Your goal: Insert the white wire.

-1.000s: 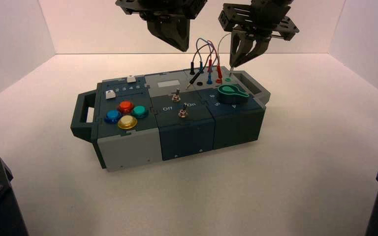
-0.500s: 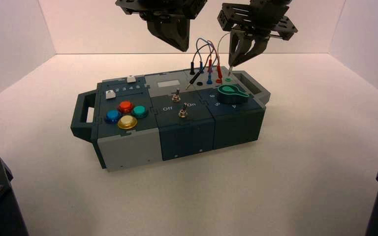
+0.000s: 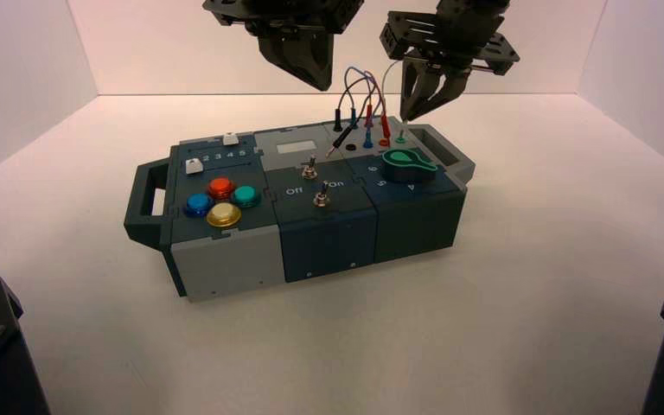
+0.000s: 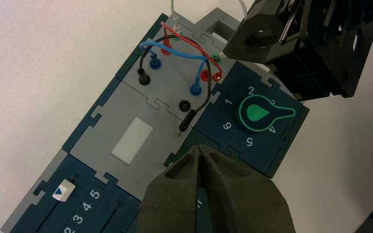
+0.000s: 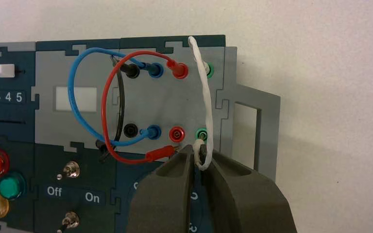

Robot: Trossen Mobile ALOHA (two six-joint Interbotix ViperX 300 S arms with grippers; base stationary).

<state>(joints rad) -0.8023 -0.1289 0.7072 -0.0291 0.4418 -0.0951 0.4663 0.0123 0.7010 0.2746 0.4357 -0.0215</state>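
The white wire [image 3: 386, 76] arches up from the far green socket [image 5: 210, 70] at the box's right rear. My right gripper [image 3: 405, 115] is shut on its white plug end just above the near green socket [image 3: 400, 139]. In the right wrist view the wire [image 5: 205, 97] loops between the fingertips of the gripper [image 5: 200, 151], and the plug tip points at the near green socket [image 5: 202, 133]. I cannot tell whether the tip is seated. My left gripper [image 3: 318, 82] is shut and empty, hovering over the box's middle rear; its wrist view shows its tips [image 4: 201, 149].
Red [image 5: 108, 111] and blue [image 5: 75, 97] leads arch over the socket panel. A loose black plug [image 3: 339, 143] lies by the open black socket [image 4: 185, 105]. The green knob [image 3: 408, 162], two toggle switches [image 3: 309, 169], coloured buttons [image 3: 221, 187] and the box's right handle [image 3: 446, 145] are nearby.
My right gripper has shifted slightly to the left with the white plug. The left arm has not moved.
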